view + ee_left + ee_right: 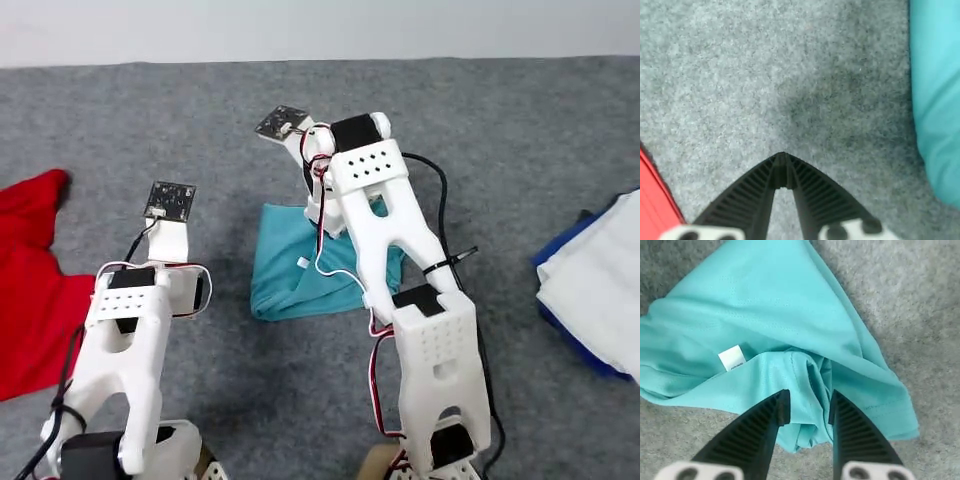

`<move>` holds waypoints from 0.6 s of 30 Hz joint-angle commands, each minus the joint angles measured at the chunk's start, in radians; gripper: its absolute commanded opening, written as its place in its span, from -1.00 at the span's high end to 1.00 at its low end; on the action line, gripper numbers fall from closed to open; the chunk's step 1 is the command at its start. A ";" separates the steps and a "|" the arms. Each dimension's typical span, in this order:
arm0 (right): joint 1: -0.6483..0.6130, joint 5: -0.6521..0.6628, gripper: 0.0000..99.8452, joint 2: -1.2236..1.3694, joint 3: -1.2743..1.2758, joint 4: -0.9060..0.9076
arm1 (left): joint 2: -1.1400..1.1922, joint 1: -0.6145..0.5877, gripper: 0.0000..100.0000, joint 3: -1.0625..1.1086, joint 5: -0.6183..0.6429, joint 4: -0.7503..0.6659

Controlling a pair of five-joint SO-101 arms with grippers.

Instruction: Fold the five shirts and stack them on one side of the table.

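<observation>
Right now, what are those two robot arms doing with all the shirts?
The right gripper is down at the teal shirt in the middle of the grey table, open around a bunched fold of it. The left gripper is shut above bare table beside that shirt. A red shirt lies spread out at one side, and a folded white and blue pile sits at the other.

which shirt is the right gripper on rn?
The teal shirt mid-table, white tag showing; the right gripper is open over a fold of it. The red shirt lies far to one side, the white shirt and blue shirt to the other.
</observation>
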 commanded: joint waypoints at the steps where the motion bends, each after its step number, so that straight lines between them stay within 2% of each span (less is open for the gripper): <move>1: -0.016 -0.008 0.71 0.004 -0.006 -0.012 | -0.037 0.003 1.00 -0.005 0.000 -0.018; 6: -0.022 -0.003 0.74 0.031 -0.006 0.030 | -0.037 0.003 1.00 -0.005 0.000 -0.018; 9: -0.018 0.000 0.97 0.028 -0.006 0.047 | -0.037 0.003 1.00 -0.005 0.000 -0.018; 10: -0.016 0.014 0.99 0.024 -0.006 0.048 | -0.037 0.003 1.00 -0.005 0.000 -0.018; 18: 0.047 0.110 0.98 -0.093 0.000 0.058 | -0.037 0.003 1.00 -0.005 0.000 -0.018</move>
